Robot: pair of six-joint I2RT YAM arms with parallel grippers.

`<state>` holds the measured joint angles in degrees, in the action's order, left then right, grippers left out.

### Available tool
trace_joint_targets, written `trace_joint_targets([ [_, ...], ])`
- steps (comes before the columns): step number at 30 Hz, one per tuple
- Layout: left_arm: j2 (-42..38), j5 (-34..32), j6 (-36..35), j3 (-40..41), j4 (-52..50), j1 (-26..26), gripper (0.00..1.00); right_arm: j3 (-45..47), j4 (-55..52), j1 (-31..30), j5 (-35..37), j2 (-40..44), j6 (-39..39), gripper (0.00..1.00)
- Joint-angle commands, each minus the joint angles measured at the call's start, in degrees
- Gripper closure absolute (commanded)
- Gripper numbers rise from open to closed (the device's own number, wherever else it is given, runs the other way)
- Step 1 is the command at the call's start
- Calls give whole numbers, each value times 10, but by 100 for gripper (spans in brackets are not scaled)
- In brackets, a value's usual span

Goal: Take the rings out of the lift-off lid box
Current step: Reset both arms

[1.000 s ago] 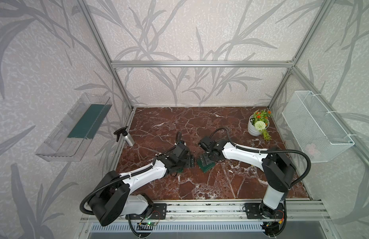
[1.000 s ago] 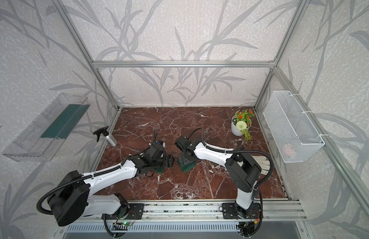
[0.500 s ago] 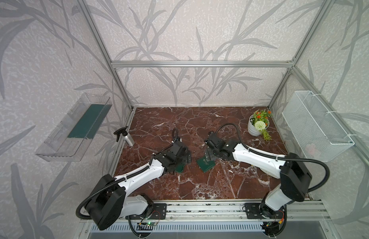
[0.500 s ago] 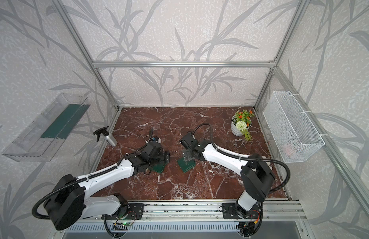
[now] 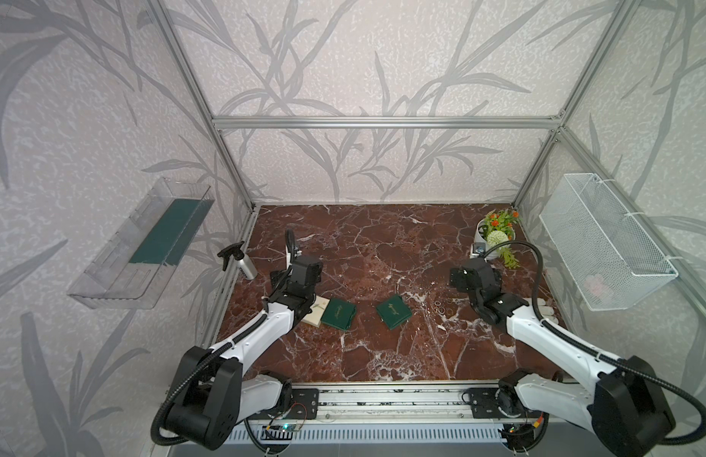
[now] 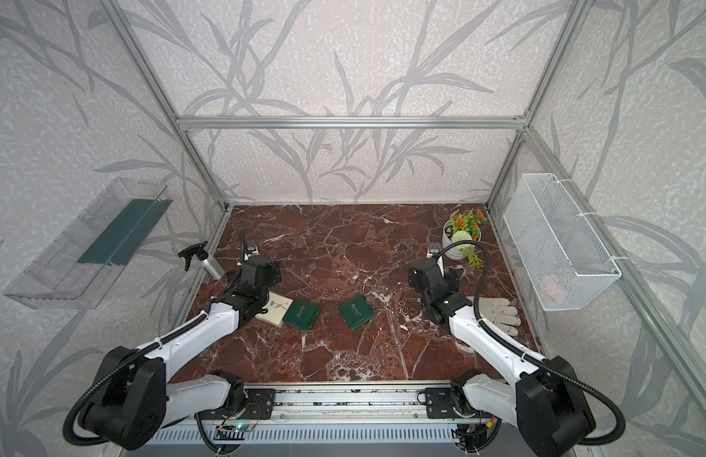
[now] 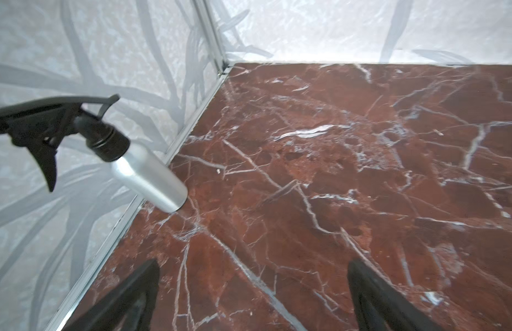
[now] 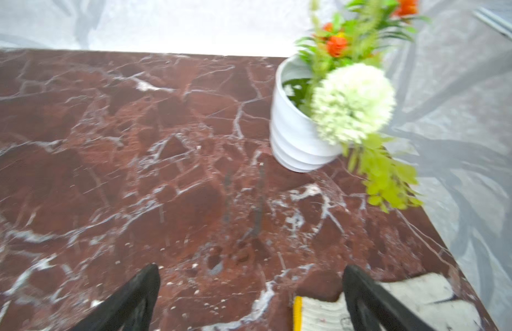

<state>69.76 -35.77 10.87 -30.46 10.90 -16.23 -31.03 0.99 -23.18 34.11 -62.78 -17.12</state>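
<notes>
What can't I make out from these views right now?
- rings: too small in both top views to count; absent from both wrist views.
- green box pieces: lid or base unclear from above.
- cream piece: partly under the left arm.
- glove: blurred and cut off by the right wrist view's edge.

Left arm (image 5: 260, 330) stretches forward from its base, wrist pitched down, left gripper (image 7: 251, 298) empty with jaws spread wide. Right arm (image 5: 541, 332) mirrors it, right gripper (image 8: 249, 298) also wide apart and empty, fingertips pointing down and forward.
</notes>
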Motion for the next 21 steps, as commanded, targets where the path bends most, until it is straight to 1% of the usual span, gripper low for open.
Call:
trace_joint_targets([
  [1,21,-5,-54,70,191,30,0,62,102,49,-33,51,-3,1],
  [2,37,3,-47,80,207,46,0,82,145,60,-62,61,21,1],
  [3,52,4,-49,78,222,57,0,98,182,64,-64,66,49,1],
  [4,55,13,-59,73,218,59,0,101,193,67,-66,67,80,1],
  [6,77,29,-76,72,256,67,1,109,229,78,-38,38,127,1],
  [7,87,33,-81,66,260,70,0,113,241,92,-34,18,120,1],
  [9,118,17,-81,36,247,75,1,115,260,138,-71,-32,64,1],
  [10,137,6,-79,22,244,79,1,109,266,152,-94,-52,59,1],
  [11,163,2,-77,13,259,86,1,98,279,159,-104,-75,70,1],
  [12,189,7,-76,1,268,96,1,86,293,160,-96,-100,87,1],
  [14,187,23,-56,-31,189,104,1,60,306,165,-78,-153,101,1],
  [15,187,23,-60,-17,222,107,1,46,304,165,-86,-170,114,1],
  [16,176,34,-54,-7,223,109,1,45,329,169,-103,-188,120,1],
  [17,168,52,-51,13,252,118,1,38,340,172,-114,-211,125,1],
  [19,159,88,-48,28,267,130,1,12,307,158,-126,-224,150,1],
  [20,159,101,-54,33,275,131,1,21,338,156,-128,-231,155,1],
  [21,157,109,-55,38,283,132,1,24,334,156,-139,-223,157,1],
])
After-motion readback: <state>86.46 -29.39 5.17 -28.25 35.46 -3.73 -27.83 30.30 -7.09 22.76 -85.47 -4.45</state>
